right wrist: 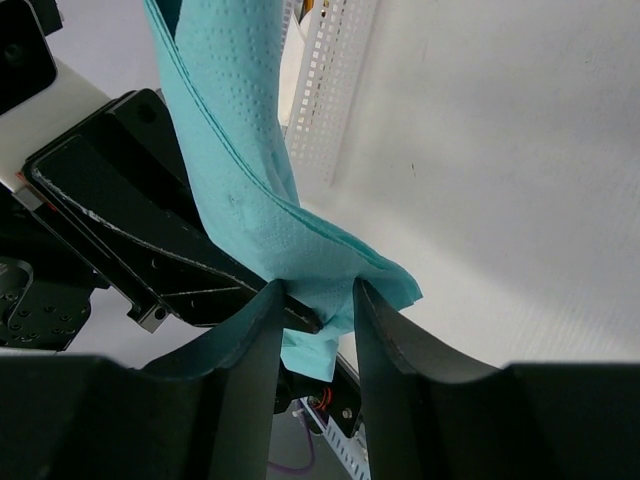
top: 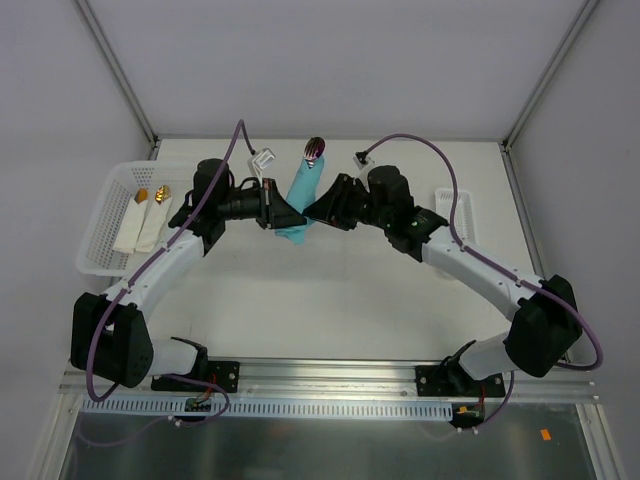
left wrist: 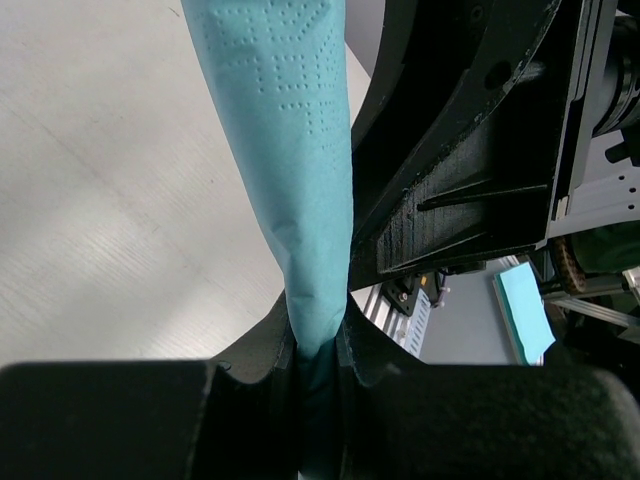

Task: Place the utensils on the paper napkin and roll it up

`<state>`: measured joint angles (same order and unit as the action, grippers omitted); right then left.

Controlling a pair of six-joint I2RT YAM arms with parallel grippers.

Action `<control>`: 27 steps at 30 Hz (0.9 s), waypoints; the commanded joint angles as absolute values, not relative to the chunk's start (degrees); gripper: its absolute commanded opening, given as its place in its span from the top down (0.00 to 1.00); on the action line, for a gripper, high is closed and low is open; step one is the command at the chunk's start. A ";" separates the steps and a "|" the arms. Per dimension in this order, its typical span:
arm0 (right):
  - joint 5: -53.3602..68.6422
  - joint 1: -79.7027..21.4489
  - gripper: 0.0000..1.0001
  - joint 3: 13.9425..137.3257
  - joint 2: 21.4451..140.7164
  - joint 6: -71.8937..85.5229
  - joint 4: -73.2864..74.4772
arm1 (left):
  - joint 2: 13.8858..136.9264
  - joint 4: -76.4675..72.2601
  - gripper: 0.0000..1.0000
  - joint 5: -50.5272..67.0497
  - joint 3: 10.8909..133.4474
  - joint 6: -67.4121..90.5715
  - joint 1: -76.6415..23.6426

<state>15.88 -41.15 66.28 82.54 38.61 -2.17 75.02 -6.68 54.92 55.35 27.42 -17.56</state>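
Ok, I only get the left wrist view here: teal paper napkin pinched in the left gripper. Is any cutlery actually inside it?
Observer: Yes; from the top, a shiny purplish-pink metal utensil head sticks out of the far end of the teal paper napkin roll.
Operator: Does the right gripper hold it too?
Observer: No, the right gripper is open around the roll's near end.
Operator: Anything on the table's left side?
Observer: A white mesh plastic basket holding two white rolled napkins with gold tips.
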 commanded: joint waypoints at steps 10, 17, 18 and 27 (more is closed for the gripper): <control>19.16 -40.43 0.55 64.52 82.27 43.50 -15.28 | 72.33 -12.56 1.00 59.23 52.65 29.17 -18.98; 21.09 -40.17 0.52 64.25 82.61 44.12 -17.66 | 73.12 -14.94 1.00 60.03 52.73 31.55 -18.98; 21.27 -40.08 0.52 64.25 82.62 44.12 -17.75 | 73.30 -15.64 1.00 60.20 52.73 31.81 -18.98; 22.50 -39.99 0.68 63.28 84.20 43.95 -19.86 | 73.65 -18.81 1.00 63.89 52.12 34.45 -19.07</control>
